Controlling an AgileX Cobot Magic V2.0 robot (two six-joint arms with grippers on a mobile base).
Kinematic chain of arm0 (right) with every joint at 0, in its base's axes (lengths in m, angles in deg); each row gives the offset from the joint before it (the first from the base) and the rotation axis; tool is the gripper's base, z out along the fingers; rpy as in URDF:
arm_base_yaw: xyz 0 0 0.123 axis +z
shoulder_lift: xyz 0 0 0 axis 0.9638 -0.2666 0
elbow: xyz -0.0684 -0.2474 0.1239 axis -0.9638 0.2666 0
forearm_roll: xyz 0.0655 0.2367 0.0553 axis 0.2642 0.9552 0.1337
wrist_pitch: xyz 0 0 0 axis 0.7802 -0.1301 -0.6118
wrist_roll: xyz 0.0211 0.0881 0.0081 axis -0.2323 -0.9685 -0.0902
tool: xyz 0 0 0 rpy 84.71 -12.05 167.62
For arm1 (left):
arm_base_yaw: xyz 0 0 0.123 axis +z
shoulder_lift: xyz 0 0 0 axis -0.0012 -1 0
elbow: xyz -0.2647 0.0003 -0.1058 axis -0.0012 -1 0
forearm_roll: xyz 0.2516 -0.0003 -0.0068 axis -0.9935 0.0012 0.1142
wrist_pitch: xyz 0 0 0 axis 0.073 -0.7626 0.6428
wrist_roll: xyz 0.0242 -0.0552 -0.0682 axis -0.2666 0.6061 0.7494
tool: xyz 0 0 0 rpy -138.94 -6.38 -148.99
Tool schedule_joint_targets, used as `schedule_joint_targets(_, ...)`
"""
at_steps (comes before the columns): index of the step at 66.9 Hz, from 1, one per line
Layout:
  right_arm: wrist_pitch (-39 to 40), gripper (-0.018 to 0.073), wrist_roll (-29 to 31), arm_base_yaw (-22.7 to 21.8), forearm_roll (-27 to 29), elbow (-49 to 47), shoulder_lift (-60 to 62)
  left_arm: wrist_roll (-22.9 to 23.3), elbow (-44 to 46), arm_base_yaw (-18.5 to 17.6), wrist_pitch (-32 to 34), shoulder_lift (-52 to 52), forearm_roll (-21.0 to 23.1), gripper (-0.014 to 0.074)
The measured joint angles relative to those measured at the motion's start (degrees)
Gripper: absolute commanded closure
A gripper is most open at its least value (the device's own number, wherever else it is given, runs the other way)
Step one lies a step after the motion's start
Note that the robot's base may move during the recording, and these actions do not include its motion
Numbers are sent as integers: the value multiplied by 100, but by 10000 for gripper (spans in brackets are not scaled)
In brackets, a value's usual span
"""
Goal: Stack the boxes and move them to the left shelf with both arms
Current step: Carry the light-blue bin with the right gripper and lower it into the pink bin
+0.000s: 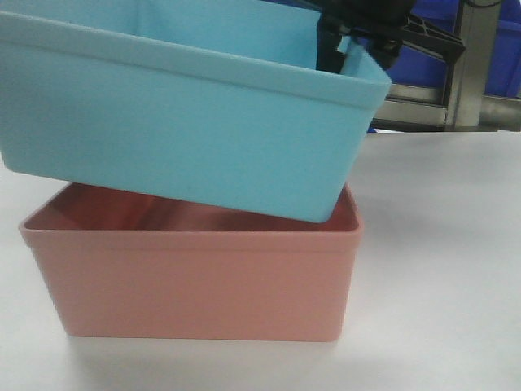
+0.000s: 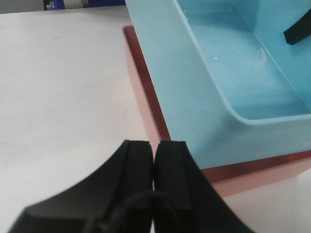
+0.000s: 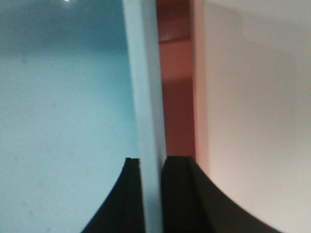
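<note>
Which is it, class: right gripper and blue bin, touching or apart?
Touching. Right wrist view: the right gripper clamps the blue bin by its wall, one plate against each side.

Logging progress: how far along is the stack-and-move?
So far: blue bin sits partway inside pink bin, tilted. In hand: right gripper jaws clamp its wall; left gripper shut, empty. Left: seat it level, then carry both off the table.
</note>
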Motion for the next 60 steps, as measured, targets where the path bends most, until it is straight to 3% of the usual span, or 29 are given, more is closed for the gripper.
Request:
schedule_joint_targets(51, -83, 495, 66, 0, -403, -8, -297, 0, 0, 0, 0, 0, 0, 610)
schedule_joint_targets(60, -83, 338, 268, 0, -403, -8, -297, 0, 0, 0, 0, 0, 0, 610)
